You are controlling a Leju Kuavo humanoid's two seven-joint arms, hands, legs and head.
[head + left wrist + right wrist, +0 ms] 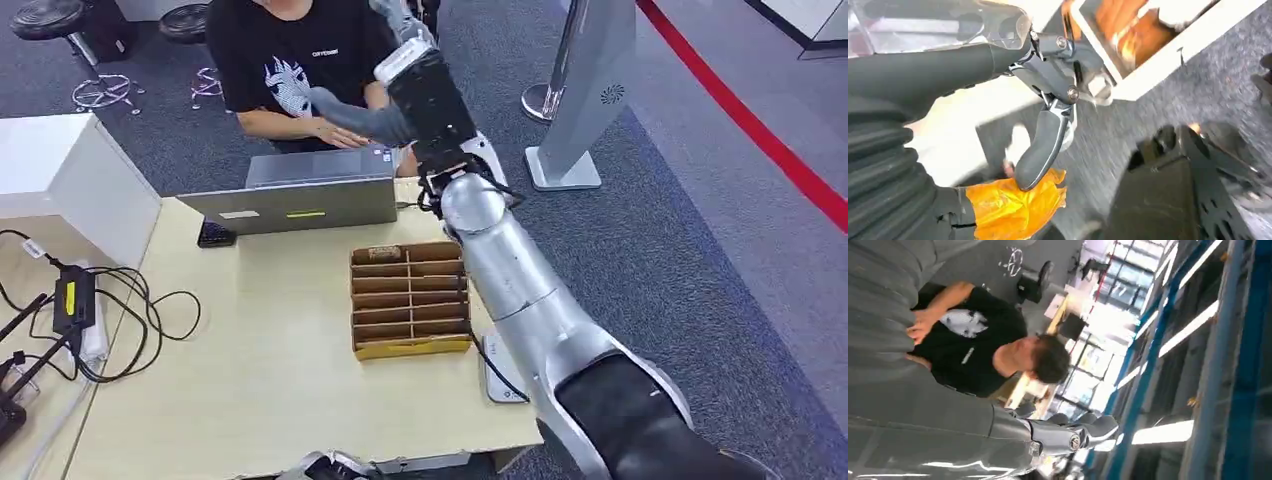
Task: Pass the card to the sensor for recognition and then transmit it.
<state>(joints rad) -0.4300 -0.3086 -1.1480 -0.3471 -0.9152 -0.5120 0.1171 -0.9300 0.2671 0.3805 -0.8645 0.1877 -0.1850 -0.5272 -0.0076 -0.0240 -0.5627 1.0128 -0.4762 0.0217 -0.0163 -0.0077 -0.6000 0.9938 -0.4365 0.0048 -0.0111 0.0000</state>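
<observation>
On table: laptop [300, 195], slotted box [410, 298] — person [300, 70] behind, cables [120, 310] left.

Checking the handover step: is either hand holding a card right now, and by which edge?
Cannot be told for the right hand, raised toward the person: no card is visible. The left hand holds nothing, fingers open.

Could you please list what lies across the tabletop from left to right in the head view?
Black power adapter with tangled cables → grey open laptop → brown cardboard divided card box → robot's silver right arm.
</observation>
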